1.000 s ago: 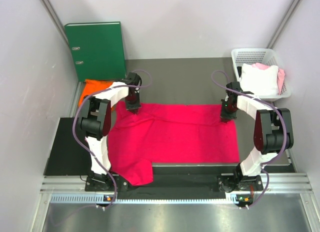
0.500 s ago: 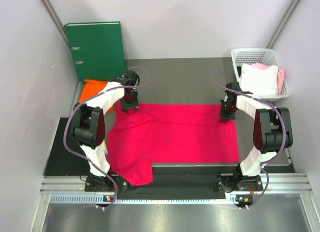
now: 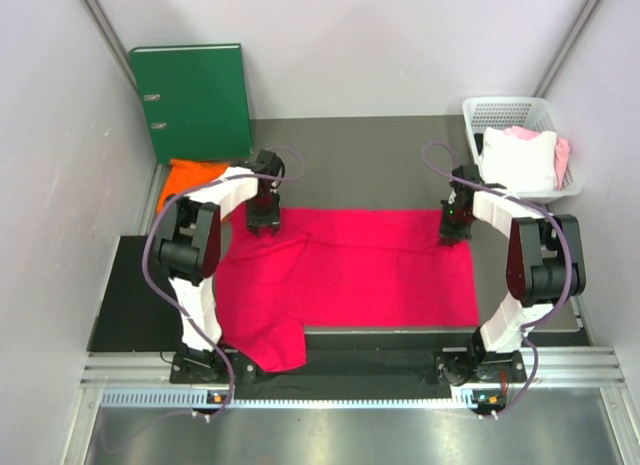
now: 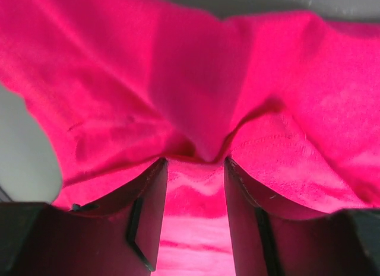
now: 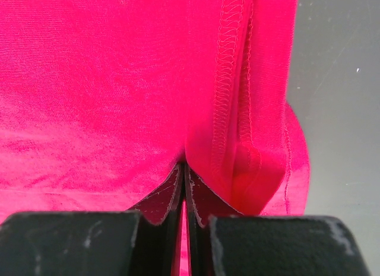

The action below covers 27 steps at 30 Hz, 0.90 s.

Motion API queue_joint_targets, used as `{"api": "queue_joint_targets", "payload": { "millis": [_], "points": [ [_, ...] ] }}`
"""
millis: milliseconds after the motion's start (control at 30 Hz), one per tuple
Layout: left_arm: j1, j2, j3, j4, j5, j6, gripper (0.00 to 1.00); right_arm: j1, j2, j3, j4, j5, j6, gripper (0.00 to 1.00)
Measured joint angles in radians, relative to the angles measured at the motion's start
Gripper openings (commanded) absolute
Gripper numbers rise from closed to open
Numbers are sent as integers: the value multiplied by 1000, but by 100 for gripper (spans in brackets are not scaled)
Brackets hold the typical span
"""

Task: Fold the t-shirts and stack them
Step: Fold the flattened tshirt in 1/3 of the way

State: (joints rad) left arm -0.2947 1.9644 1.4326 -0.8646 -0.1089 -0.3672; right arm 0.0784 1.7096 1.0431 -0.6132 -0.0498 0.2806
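The crimson-pink t-shirt [image 3: 350, 265] lies spread on the table, its front left part hanging over the near edge. My left gripper [image 3: 264, 225] is at its far left corner, jaws open with a fold of the cloth [image 4: 196, 187] between the fingers [image 4: 148, 211]. My right gripper [image 3: 452, 233] is at the far right corner, shut on the shirt's hemmed edge [image 5: 234, 110]. The orange t-shirt [image 3: 190, 177] lies bunched at the far left, partly behind my left arm.
A green ring binder [image 3: 193, 100] stands against the back wall at the left. A white basket [image 3: 500, 113] holding white and pink cloth sits at the far right. A black mat [image 3: 120, 305] covers the table's near left part.
My left gripper shifted left and then back right by a little at the shirt's far left corner. The right arm and the shirt have hardly moved.
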Motion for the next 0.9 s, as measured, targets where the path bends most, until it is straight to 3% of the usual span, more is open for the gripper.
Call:
{"api": "queue_joint_targets", "payload": {
  "millis": [133, 600, 900],
  "points": [
    [0, 32, 22, 3, 5, -2, 0, 0, 0, 0, 0, -1, 0, 2],
    [-8, -35, 55, -41, -30, -5, 0, 0, 0, 0, 0, -6, 0, 2],
    [-28, -168, -62, -73, -41, -37, 0, 0, 15, 15, -1, -23, -3, 2]
  ]
}}
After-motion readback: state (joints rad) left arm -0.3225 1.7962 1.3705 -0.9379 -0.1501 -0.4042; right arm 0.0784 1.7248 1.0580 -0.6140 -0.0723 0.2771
